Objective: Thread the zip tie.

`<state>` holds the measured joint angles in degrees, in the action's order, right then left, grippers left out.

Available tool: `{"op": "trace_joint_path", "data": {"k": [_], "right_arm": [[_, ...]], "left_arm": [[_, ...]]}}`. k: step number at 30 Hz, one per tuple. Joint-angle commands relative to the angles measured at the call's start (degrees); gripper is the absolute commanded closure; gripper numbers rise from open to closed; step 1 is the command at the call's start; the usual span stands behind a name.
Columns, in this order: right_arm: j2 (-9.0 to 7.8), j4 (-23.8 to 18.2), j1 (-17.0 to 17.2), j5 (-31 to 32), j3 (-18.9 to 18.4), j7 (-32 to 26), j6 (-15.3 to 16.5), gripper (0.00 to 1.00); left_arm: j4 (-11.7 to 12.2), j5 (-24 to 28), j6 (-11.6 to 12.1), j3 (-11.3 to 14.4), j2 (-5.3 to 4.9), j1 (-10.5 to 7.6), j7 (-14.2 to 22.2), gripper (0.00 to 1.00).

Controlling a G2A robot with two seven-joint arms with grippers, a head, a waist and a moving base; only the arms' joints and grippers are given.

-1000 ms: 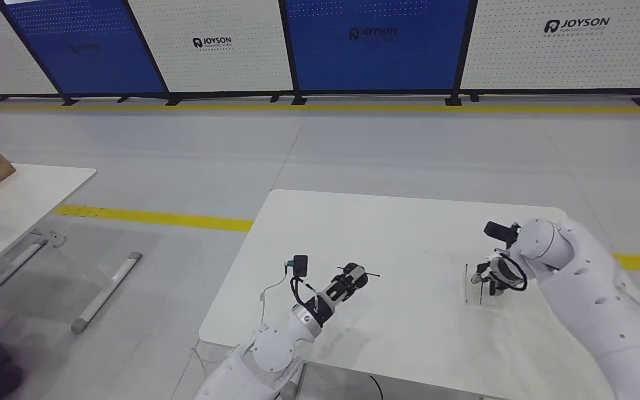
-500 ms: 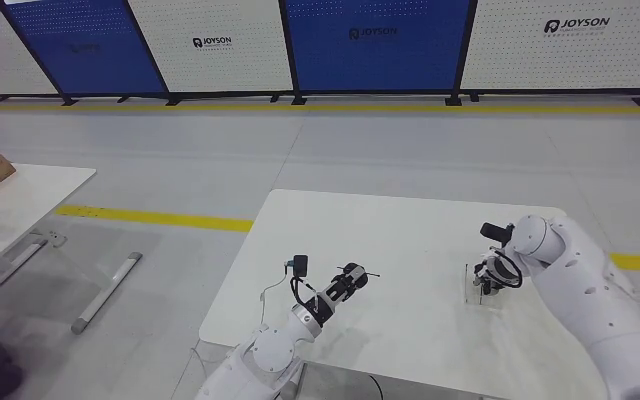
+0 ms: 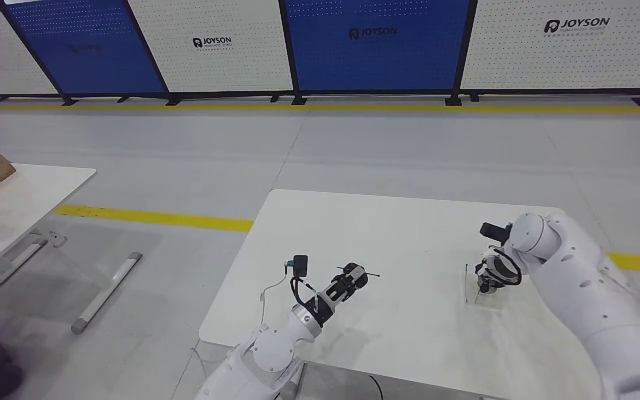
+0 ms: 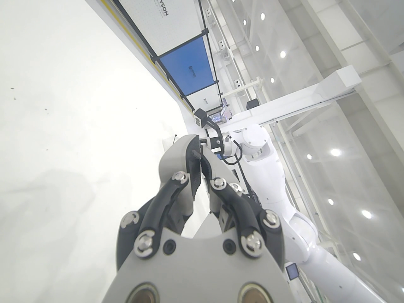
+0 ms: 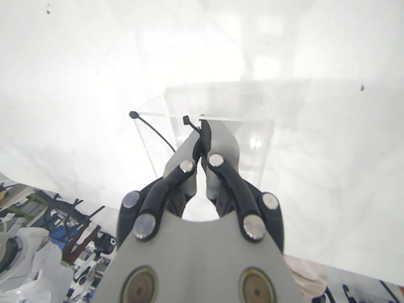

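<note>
My right gripper (image 3: 487, 284) (image 5: 202, 127) is at a clear acrylic stand (image 3: 478, 298) (image 5: 252, 133) on the right of the white table (image 3: 400, 230). It is shut on a black zip tie (image 5: 187, 118), whose head pokes out just past the tips. A second black zip tie (image 5: 151, 129) leans on the stand's corner beside it, head up. My left gripper (image 3: 352, 276) (image 4: 199, 151) hovers over the table, left of its middle, shut, with a thin black zip tie (image 3: 372, 272) sticking out of its tips towards the right arm.
Bare white tabletop lies between the two grippers. The table's front edge runs close under the left arm. Grey floor with a yellow line and blue and white panels lie beyond the table.
The right gripper has closed over the clear stand. The left arm has not moved.
</note>
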<state>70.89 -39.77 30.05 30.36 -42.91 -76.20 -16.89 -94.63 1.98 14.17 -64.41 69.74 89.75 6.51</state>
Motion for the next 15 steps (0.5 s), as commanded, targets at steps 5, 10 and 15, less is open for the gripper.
{"op": "trace_joint_path", "data": {"k": [5, 10, 15], "right_arm": [[-0.1, -1.0, 0.2, 0.8, -0.3, 0.4, 0.6, 1.0], [-1.04, -4.0, 1.6, 1.7, -1.6, 0.6, 1.0, 1.0], [-2.89, -9.7, 4.4, 2.0, -4.8, 0.8, 1.3, 1.0]], "left_arm": [[0.0, 0.0, 0.0, 0.0, 0.0, 0.0, 0.0, 1.0], [0.0, 0.0, 0.0, 0.0, 0.0, 0.0, 0.0, 1.0], [0.0, 0.0, 0.0, 0.0, 0.0, 0.0, 0.0, 1.0]]}}
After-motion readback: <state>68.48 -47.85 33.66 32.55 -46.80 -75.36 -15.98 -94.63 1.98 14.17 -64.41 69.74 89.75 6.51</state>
